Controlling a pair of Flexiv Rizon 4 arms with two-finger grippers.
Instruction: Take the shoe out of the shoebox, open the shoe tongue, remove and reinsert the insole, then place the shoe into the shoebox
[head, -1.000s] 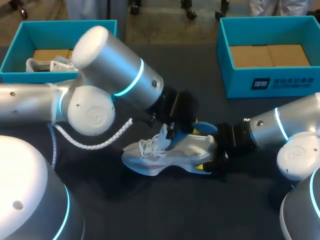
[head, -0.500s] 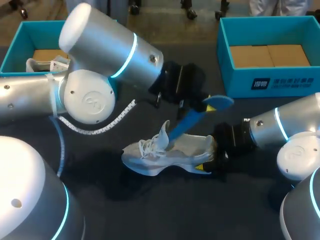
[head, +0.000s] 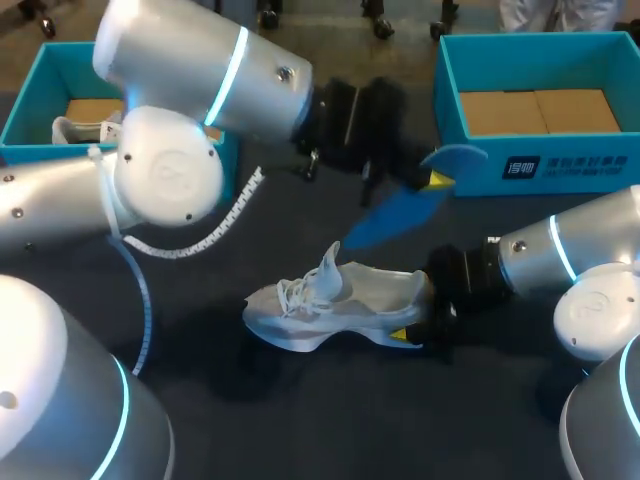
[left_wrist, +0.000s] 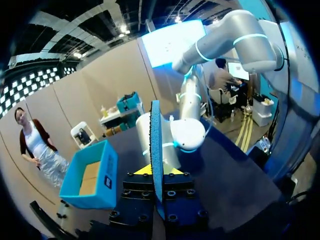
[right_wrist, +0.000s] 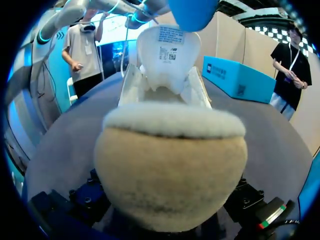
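Dark table (head: 300, 420) carries the shoe (head: 335, 305) at centre, heel clamped by the right gripper (head: 425, 315) at 3 o'clock. The left gripper (head: 432, 178), closed on the blue insole (head: 400, 210), has risen toward 1 o'clock; the insole now hangs clear. Removal appears complete; reinsertion follows.

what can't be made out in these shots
- How the right gripper holds the shoe: the heel fills the right wrist view and where the fingers meet it is unclear in the head view.
- The shoe's inside: the heel collar blocks it in the right wrist view, and it is too small and side-on in the head view.
- The left shoebox: mostly behind the left arm in the head view.
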